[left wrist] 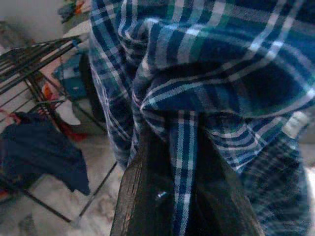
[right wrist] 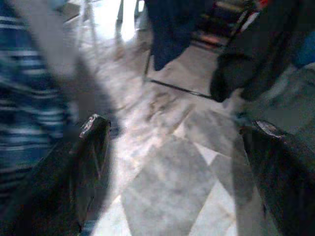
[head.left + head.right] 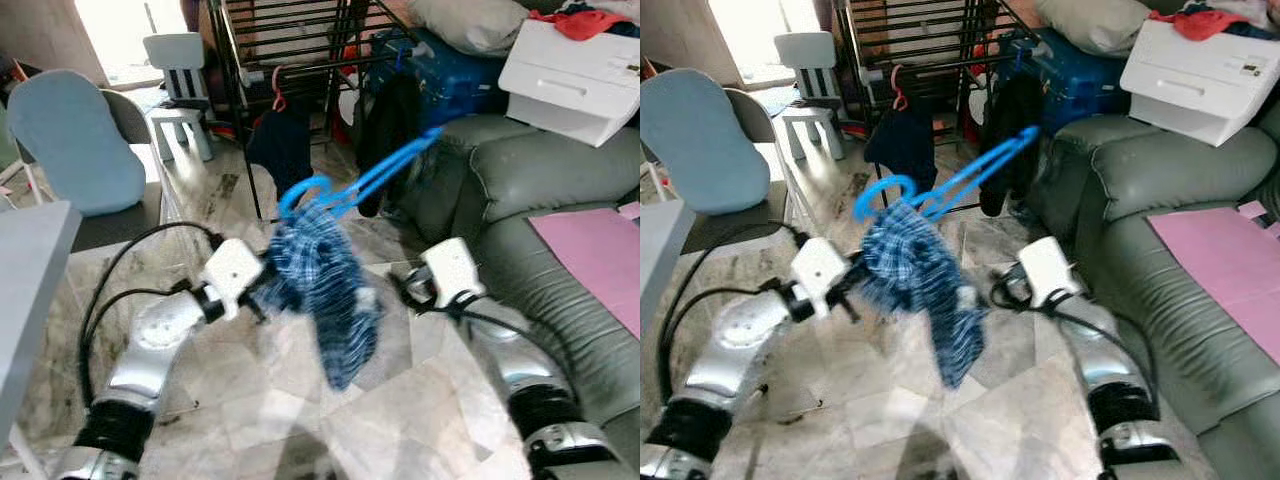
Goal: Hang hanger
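A blue plastic hanger carries a bunched blue plaid garment, held in mid-air over the marble floor. My left gripper is shut on the plaid cloth from the left; in the left wrist view its fingers pinch a fold of the plaid garment. My right gripper sits just right of the cloth, apart from it. Its fingers stand wide open in the right wrist view, with bare floor between them. The black drying rack stands behind.
A dark garment on a red hanger and another dark piece hang on the rack. A green sofa with a pink sheet and white box fills the right. A blue chair and grey table stand left.
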